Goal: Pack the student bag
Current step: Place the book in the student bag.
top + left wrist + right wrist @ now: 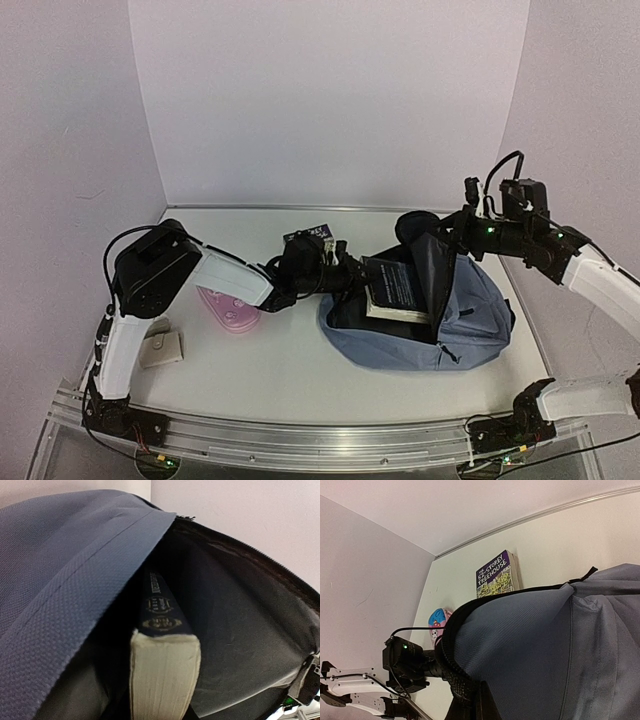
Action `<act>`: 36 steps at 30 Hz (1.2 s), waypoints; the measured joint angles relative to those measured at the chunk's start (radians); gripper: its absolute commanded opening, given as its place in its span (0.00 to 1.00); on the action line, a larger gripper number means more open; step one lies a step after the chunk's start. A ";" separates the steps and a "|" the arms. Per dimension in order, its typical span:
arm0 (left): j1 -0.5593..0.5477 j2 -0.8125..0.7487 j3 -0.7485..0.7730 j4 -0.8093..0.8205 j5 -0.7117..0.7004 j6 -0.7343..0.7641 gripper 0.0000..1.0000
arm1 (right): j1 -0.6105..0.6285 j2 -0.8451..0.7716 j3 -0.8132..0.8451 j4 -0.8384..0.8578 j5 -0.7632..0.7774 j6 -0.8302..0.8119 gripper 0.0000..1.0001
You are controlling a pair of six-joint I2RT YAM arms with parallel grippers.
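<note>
At the mouth of the student bag [475,310], your left gripper [348,277] clamps a book [165,665]; your right gripper [455,232] is closed, pinching the rim.

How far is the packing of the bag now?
Done: no item shows fully inside the student bag. In hand: the right gripper holds its rim up while the left gripper holds a dark book halfway in. Left: the purple book and the pink pencil case lie on the table.
</note>
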 measured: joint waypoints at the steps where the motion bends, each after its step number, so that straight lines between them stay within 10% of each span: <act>1: -0.002 0.005 0.004 -0.011 -0.001 0.005 0.00 | 0.006 0.006 0.000 0.010 0.000 0.006 0.00; 10: -0.031 0.052 0.119 -0.135 -0.032 0.093 0.00 | 0.106 0.077 0.000 0.075 0.042 0.035 0.00; 24: -0.055 0.059 0.157 -0.414 -0.158 0.342 0.62 | 0.127 0.085 -0.006 0.105 0.112 0.056 0.00; 36: -0.076 -0.021 0.157 -0.653 -0.273 0.478 0.70 | 0.127 0.085 -0.020 0.121 0.120 0.056 0.00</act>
